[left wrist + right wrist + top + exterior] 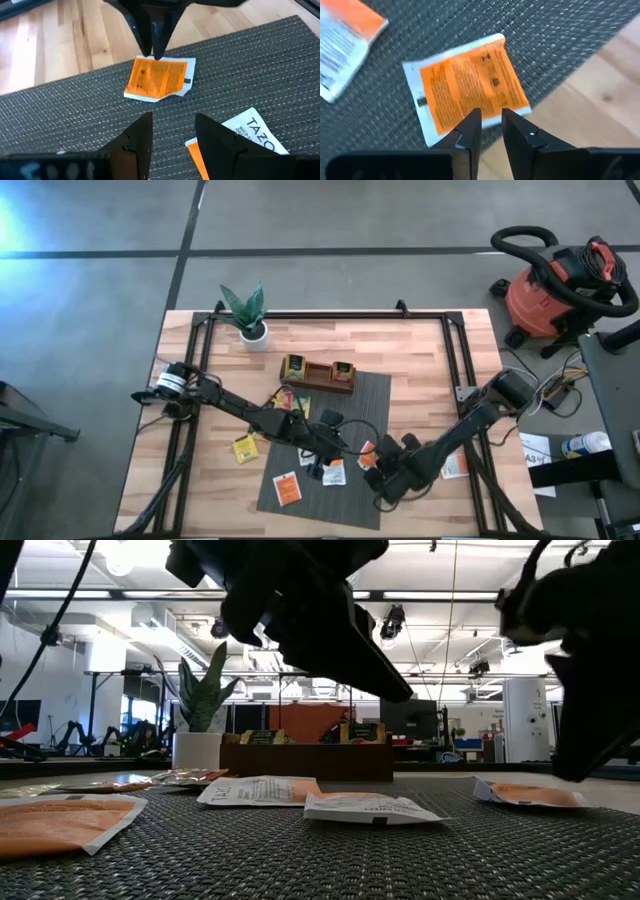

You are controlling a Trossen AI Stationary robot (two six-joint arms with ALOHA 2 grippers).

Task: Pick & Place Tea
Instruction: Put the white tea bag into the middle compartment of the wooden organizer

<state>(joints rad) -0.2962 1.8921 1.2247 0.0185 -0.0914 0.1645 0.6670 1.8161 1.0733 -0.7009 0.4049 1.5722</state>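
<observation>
Lying on grey mat [372, 395], tea sachets [287, 489], left hand [172, 131] apart, right hand [491, 121] narrowly apart.

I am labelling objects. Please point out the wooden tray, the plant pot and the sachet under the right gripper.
wooden tray [318, 374]: high view, middle divider.
plant pot [254, 334]: high view, white rim.
orange sachet [470, 87]: right wrist view, printed face.

Both arms reached in low over the grey mat [372, 395], crowding its middle; scattered sachets [288, 489] littered it; the wooden tray [317, 373] and potted plant [247, 315] blocked the far side.
</observation>
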